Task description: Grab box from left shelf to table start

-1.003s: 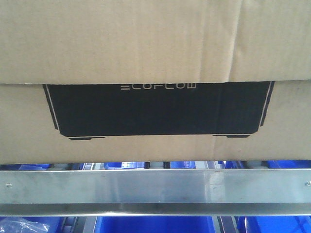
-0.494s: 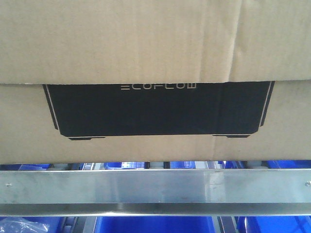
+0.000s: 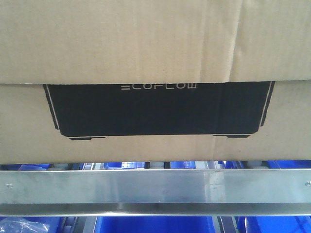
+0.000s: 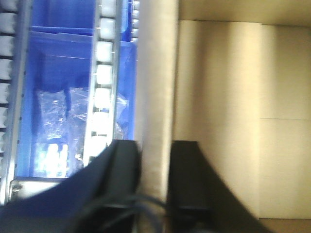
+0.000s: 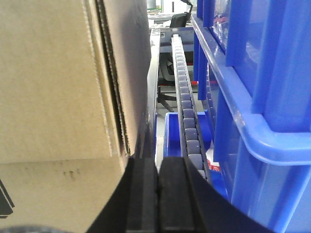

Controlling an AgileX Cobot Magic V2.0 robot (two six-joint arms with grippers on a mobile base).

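Box [image 3: 155,48] lies crosswise (ECOFLOW lettering upright) above shelf rail [image 3: 155,187].

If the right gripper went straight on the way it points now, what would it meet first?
Probably the roller track beside the box; the right gripper points along the narrow gap there, but depth is unclear.

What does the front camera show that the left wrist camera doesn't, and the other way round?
Only the front view shows the black panel with ECOFLOW lettering and the steel rail below it. Only the left wrist view shows the left claw, its fingers either side of a cardboard wall of the box, plus a white roller track. Both show the brown box and blue bins.
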